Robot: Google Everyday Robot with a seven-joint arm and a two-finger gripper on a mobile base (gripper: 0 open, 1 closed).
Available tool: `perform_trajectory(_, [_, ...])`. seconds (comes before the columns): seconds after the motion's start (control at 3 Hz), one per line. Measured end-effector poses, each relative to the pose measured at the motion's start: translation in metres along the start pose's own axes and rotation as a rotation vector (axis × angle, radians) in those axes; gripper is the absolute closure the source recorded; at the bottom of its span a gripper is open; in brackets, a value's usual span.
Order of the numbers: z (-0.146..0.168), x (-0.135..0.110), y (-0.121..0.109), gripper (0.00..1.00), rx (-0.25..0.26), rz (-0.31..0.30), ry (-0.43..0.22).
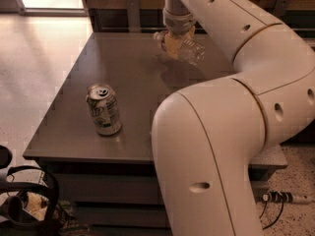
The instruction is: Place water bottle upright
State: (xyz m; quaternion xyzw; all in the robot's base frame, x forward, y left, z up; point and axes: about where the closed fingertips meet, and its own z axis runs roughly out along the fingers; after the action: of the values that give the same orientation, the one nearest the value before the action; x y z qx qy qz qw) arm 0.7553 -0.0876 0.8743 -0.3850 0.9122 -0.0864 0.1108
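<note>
Pincer position: my pincer (173, 44) hangs from the wrist at the far end of the tabletop (74, 127), pointing down, near the far edge.

Pincer state: closed on the water bottle (193, 51). The yellowish pads sit against the bottle's middle section.

Bottle position: in the pincer, not upright. It lies roughly crosswise, tilted. The white cap (158, 35) sticks out on one side of the pincer, toward the left of the view. The clear ribbed body sticks out on the other side, toward the right and slightly lower. The label band is covered by the pincer and I cannot make it out.

Below the pincer: a dark shadow (172, 72) falls on the tabletop directly underneath the bottle. I cannot tell whether the bottle's lower end touches the surface.

Other items, relative to the pincer:
- A soda can (104, 109) stands upright well apart from the pincer, toward the near edge of the tabletop and to the left in the view. Its top faces up.
- My arm (236, 107) bends back from the pincer and fills the near right of the view, covering that part of the tabletop.
- A cable (281, 198) lies on the floor, far below and in front of the pincer, at the lower right.
</note>
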Motion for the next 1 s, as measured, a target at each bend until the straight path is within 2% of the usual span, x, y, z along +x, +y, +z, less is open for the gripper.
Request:
perform_trajectory(0.33, [-0.005, 0.02, 0.0, 1.0, -0.008, 0.016, -0.028])
perform_trajectory(0.67, [-0.015, 0.037, -0.014, 1.0, -0.031, 0.007, -0.148])
perform_trajectory(1.0, [-0.017, 0.044, -0.025, 1.0, -0.066, -0.032, -0.244])
